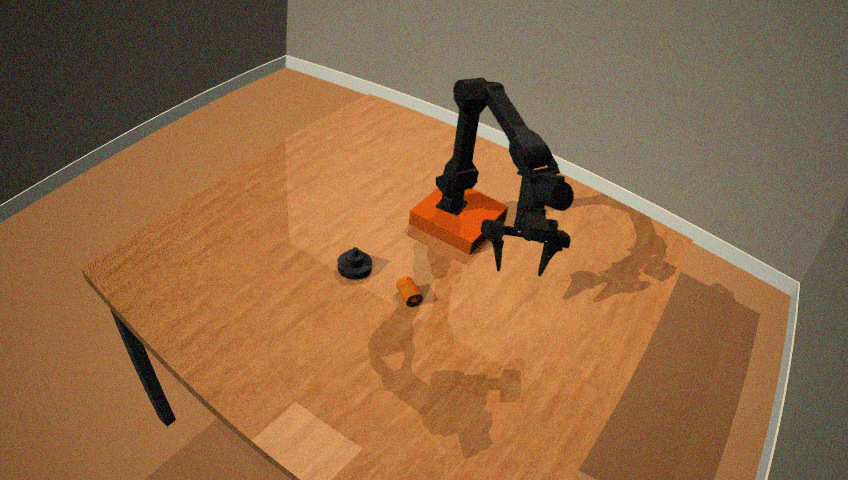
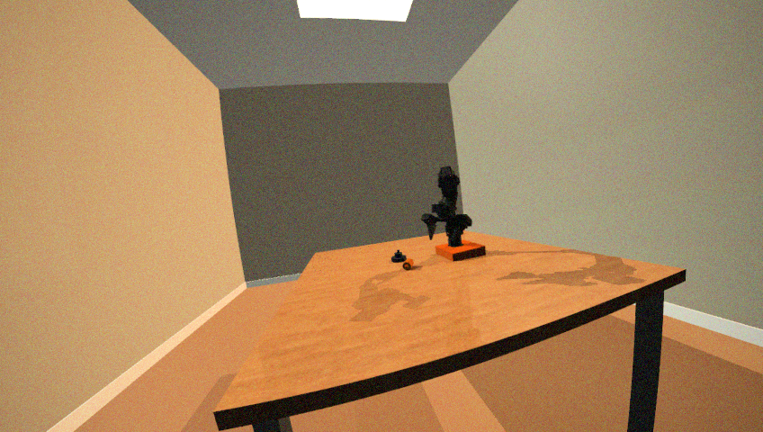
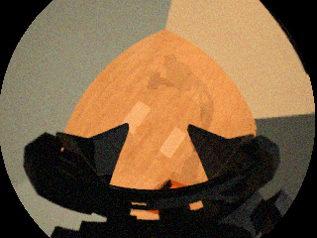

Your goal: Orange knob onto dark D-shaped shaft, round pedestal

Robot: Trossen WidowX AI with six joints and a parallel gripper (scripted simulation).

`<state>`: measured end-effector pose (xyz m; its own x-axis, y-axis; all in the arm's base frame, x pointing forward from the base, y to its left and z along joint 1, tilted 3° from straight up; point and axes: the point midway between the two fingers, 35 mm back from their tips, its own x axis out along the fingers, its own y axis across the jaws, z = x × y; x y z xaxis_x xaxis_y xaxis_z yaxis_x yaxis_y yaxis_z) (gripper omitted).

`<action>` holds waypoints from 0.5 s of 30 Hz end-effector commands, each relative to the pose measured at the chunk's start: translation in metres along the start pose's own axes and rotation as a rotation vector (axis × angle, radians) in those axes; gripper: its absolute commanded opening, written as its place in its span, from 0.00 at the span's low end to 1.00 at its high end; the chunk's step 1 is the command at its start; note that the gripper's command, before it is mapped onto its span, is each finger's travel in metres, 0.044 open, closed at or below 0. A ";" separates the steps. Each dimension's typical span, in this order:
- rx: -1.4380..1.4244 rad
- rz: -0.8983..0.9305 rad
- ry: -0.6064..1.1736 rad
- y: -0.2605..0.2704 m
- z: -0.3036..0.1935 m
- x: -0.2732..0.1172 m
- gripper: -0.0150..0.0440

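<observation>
The orange knob [image 1: 408, 290] [image 2: 408, 263] lies on its side on the table, its holed end facing the table's front in the top view. The dark round pedestal [image 1: 354, 266] [image 2: 398, 257] stands upright close to it, with the short shaft [image 1: 355, 252] pointing up from its middle. The shaft's flat side cannot be made out. My gripper [image 1: 518, 273] [image 3: 158, 126] is wide open and empty, pointing down above the table, to the right of the knob in the top view. Neither knob nor pedestal shows in the wrist view.
The arm stands on an orange base block [image 1: 446, 228] [image 2: 460, 251] behind the knob and pedestal. The wooden table [image 1: 238, 285] [image 2: 321, 342] carries shadows of the arm. Walls rise beyond the table's far edges.
</observation>
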<state>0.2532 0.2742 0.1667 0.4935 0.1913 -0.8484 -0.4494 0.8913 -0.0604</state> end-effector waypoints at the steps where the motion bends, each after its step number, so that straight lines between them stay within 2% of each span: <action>1: -0.132 -0.096 0.188 -0.060 -0.003 0.028 1.00; 5: -0.260 -0.117 0.433 -0.128 -0.022 0.050 1.00; 10: -0.409 0.011 0.731 -0.198 -0.056 0.061 1.00; 15: -0.441 0.072 0.802 -0.216 -0.067 0.061 1.00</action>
<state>0.3313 0.0694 0.0913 -0.1057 -0.2554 -0.9610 -0.7574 0.6470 -0.0887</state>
